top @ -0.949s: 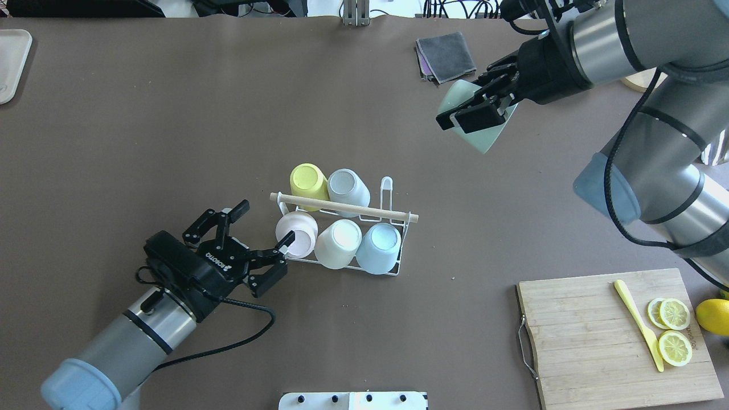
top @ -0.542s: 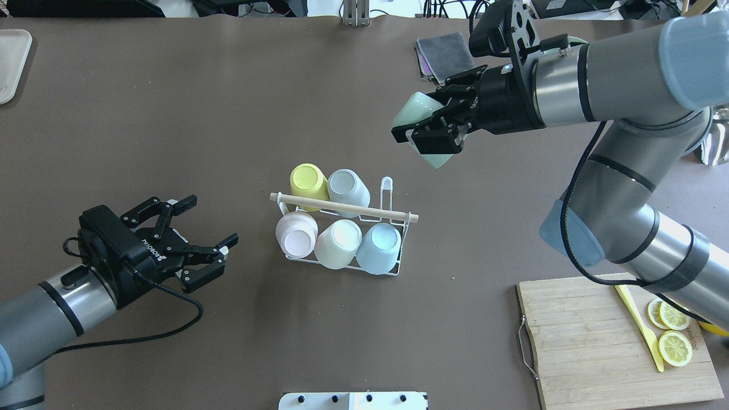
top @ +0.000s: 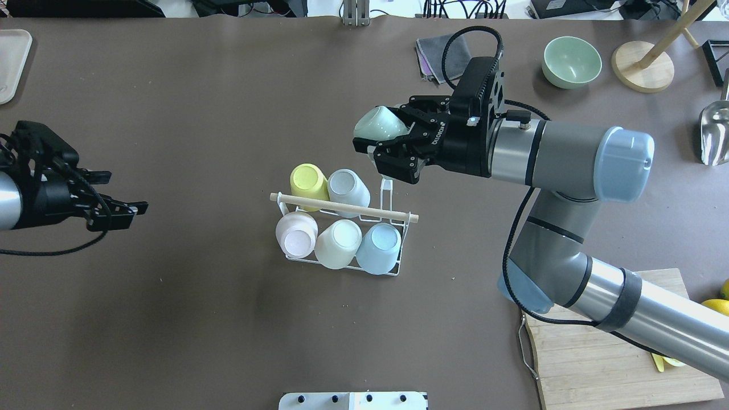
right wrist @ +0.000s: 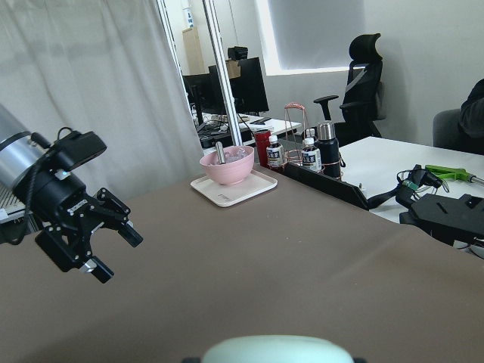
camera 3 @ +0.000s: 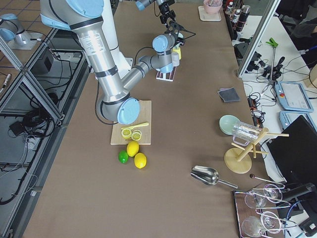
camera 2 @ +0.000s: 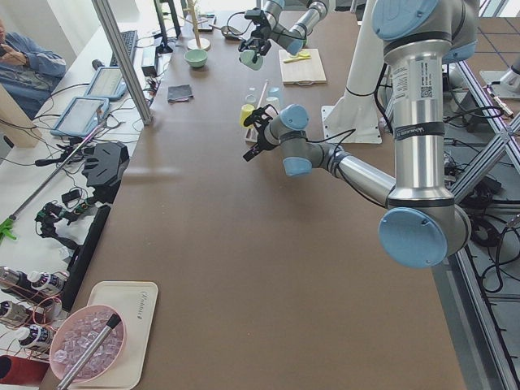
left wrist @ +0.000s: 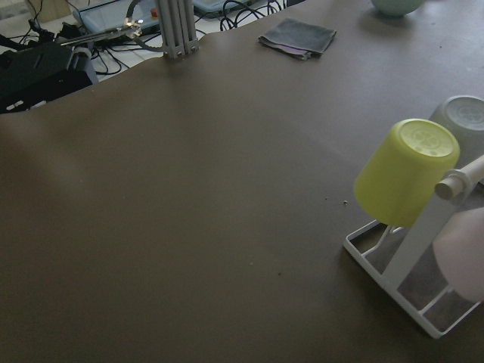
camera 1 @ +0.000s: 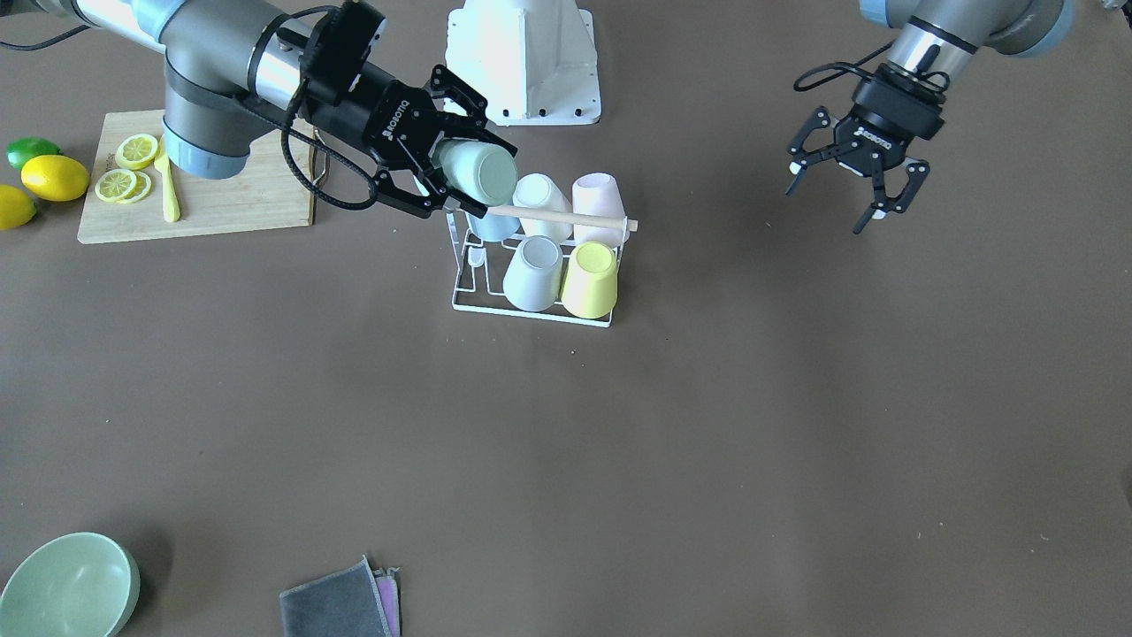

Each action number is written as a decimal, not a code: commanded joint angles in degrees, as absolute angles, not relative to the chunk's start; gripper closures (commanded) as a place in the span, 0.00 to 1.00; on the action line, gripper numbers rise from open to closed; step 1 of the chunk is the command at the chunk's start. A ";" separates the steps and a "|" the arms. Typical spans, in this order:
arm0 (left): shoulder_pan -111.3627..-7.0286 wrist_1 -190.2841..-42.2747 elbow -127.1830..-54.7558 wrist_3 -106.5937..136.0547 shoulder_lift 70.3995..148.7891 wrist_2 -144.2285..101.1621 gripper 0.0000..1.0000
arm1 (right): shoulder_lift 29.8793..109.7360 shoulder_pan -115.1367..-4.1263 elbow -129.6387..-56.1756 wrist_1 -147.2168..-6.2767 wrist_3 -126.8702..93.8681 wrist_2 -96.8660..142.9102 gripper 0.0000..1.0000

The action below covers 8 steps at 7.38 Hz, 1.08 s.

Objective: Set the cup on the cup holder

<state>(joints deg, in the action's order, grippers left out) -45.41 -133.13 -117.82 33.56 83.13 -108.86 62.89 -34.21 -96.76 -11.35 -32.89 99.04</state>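
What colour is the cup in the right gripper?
Pale mint green; the cup shows best in the exterior front-facing view.

Silver arm tubes (top: 564,154), pale-blue joint caps (top: 629,165), black right gripper (top: 383,141), white lettering (top: 437,136), black cable (top: 478,27)

The curved edge of a pale green cup (right wrist: 265,349) shows at the near bottom. At left, the left gripper (right wrist: 119,257) hangs above the brown table (right wrist: 302,272), jaws spread. Far off, a pink bowl (right wrist: 227,165) sits on a white tray (right wrist: 253,187), with bottles (right wrist: 308,153) to its right.
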 commanded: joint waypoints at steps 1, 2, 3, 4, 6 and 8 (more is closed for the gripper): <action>-57.96 -111.11 -117.77 33.31 83.14 -125.90 0.02 | 63.01 -27.11 -93.35 -4.59 -32.52 90.23 1.00; -60.53 -104.57 -117.77 33.31 83.14 -126.29 0.02 | 62.84 -26.11 -91.25 -1.18 -31.48 88.18 1.00; -62.82 -97.45 -117.77 33.31 83.14 -126.30 0.02 | 62.75 -26.19 -89.49 0.95 -29.81 87.81 1.00; -64.67 -90.42 -117.77 33.22 83.14 -126.30 0.02 | 62.67 -26.71 -88.78 1.05 -29.97 87.72 1.00; -74.04 -84.56 -116.64 33.31 83.49 -126.30 0.02 | 62.06 -28.47 -87.11 3.32 -29.88 87.63 1.00; -78.28 -84.90 -111.47 33.31 85.94 -126.38 0.02 | 61.00 -29.09 -84.65 3.51 -29.88 87.71 1.00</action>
<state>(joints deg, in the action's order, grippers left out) -74.83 -85.09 -114.53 33.31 84.27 -126.22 61.57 -28.72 -86.29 3.17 -29.90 87.70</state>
